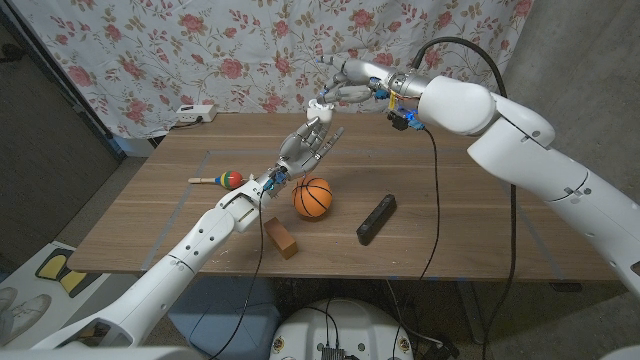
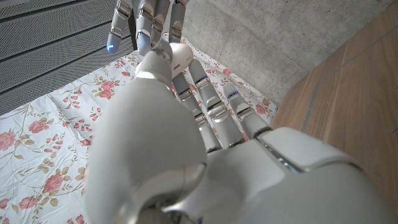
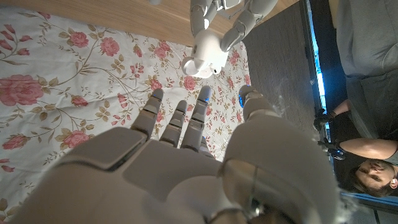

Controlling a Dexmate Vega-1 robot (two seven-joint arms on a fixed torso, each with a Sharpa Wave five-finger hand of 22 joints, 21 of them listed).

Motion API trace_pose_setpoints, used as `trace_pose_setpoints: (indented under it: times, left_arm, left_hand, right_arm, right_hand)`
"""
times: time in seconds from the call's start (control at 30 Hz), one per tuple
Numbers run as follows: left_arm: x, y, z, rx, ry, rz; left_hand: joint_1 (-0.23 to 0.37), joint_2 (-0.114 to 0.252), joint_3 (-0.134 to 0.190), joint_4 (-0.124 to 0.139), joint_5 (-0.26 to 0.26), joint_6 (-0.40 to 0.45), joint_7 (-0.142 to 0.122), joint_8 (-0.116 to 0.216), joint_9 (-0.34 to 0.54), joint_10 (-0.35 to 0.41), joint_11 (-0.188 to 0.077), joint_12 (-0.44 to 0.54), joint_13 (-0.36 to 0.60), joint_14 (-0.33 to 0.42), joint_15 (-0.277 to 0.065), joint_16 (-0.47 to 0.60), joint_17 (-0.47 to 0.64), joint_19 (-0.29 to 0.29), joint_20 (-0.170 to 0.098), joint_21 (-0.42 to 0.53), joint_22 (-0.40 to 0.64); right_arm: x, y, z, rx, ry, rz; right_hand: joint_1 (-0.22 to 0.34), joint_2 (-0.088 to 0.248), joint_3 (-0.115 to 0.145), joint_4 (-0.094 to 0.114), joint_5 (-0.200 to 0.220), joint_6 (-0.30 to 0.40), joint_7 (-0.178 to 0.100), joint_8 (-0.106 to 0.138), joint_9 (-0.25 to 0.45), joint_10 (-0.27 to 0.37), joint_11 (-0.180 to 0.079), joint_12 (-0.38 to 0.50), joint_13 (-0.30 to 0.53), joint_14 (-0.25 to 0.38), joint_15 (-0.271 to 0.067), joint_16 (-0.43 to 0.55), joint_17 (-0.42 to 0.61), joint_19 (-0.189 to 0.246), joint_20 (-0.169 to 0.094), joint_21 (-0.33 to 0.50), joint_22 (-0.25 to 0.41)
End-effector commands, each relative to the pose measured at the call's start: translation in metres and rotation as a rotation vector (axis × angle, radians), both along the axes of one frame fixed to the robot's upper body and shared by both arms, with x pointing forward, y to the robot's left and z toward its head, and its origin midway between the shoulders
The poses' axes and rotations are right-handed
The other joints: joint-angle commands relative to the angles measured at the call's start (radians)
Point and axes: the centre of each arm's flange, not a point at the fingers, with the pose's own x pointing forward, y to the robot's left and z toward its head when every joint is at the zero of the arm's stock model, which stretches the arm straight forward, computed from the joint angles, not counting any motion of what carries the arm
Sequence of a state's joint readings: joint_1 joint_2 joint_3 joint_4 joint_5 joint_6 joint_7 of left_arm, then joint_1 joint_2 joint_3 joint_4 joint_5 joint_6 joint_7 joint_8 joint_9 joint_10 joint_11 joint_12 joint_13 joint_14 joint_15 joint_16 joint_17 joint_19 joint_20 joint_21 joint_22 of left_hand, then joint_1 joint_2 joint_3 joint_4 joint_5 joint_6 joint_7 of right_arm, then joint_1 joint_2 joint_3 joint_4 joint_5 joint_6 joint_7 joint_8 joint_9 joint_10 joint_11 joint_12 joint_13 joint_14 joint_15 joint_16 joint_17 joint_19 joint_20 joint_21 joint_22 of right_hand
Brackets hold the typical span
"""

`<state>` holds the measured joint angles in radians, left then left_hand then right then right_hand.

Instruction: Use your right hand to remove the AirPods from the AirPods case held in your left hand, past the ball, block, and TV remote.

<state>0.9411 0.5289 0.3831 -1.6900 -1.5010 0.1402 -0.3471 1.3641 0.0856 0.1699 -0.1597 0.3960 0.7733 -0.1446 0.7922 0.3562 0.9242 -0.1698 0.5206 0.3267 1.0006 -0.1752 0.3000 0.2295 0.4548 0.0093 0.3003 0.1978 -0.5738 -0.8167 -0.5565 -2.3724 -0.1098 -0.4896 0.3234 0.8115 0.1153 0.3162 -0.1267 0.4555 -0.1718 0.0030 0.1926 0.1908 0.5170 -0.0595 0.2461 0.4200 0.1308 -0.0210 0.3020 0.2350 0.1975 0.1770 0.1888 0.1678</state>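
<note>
My left hand (image 1: 306, 143) is raised over the middle of the table and holds a white AirPods case (image 1: 320, 103) at its fingertips. In the left wrist view the case (image 2: 180, 56) sits beyond my left hand (image 2: 186, 143), with the right hand's fingertips (image 2: 142, 25) just past it. My right hand (image 1: 347, 88) hovers close to the case. Seen from the right wrist, my right hand (image 3: 186, 155) has its fingers spread and holds nothing, a short gap from the case (image 3: 205, 55). I cannot tell whether the lid is up.
An orange ball (image 1: 312, 197), a wooden block (image 1: 282, 238) and a black TV remote (image 1: 376, 218) lie on the table (image 1: 470, 220) below the hands. A colourful toy (image 1: 225, 180) lies to the left. A person (image 3: 367, 168) stands beside the table.
</note>
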Motion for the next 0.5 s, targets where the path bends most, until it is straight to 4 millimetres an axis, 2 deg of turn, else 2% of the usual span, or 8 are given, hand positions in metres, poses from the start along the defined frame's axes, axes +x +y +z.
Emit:
trace_pose_setpoints:
  times: [0.03, 0.3, 0.5]
  left_arm:
    - [-0.0008, 0.0003, 0.0003, 0.003, -0.006, 0.003]
    - [-0.0012, -0.0017, -0.0004, 0.001, -0.014, -0.006]
    - [-0.0016, -0.001, 0.0001, 0.002, -0.027, -0.01]
  left_hand:
    - [0.006, 0.016, -0.003, 0.0, 0.006, 0.006, 0.002, 0.008, 0.005, 0.026, -0.008, 0.002, 0.273, 0.071, -0.068, 0.003, 0.005, -0.002, 0.002, 0.004, 0.005]
    - [0.006, 0.017, -0.004, 0.0, 0.008, 0.01, 0.0, 0.009, 0.002, 0.026, -0.008, 0.0, 0.272, 0.071, -0.068, 0.002, 0.005, -0.003, 0.003, 0.005, 0.005]
    - [0.007, 0.017, -0.005, 0.0, 0.009, 0.007, 0.001, 0.01, 0.004, 0.028, -0.009, -0.001, 0.272, 0.072, -0.068, 0.002, 0.005, -0.003, 0.003, 0.005, 0.005]
  right_arm:
    - [0.0016, -0.0004, -0.0017, -0.018, -0.02, -0.022]
    - [0.0034, -0.0002, -0.0052, -0.033, -0.011, -0.028]
    - [0.004, -0.0016, -0.006, -0.034, -0.007, -0.033]
  right_hand:
    - [-0.015, 0.004, 0.005, 0.007, 0.01, -0.056, -0.015, 0.001, 0.002, 0.001, -0.009, -0.007, -0.002, -0.003, 0.006, 0.002, 0.005, -0.004, 0.003, -0.001, 0.003]
    - [-0.019, 0.035, 0.023, 0.015, 0.033, -0.048, -0.033, 0.005, 0.002, 0.008, -0.018, -0.01, -0.007, -0.007, 0.003, 0.001, 0.009, -0.011, -0.005, -0.002, 0.003]
    - [-0.019, 0.045, 0.034, 0.016, 0.05, -0.045, -0.036, 0.006, 0.001, 0.019, -0.019, -0.01, -0.011, -0.006, 0.005, 0.0, 0.009, -0.013, -0.009, -0.002, 0.002]
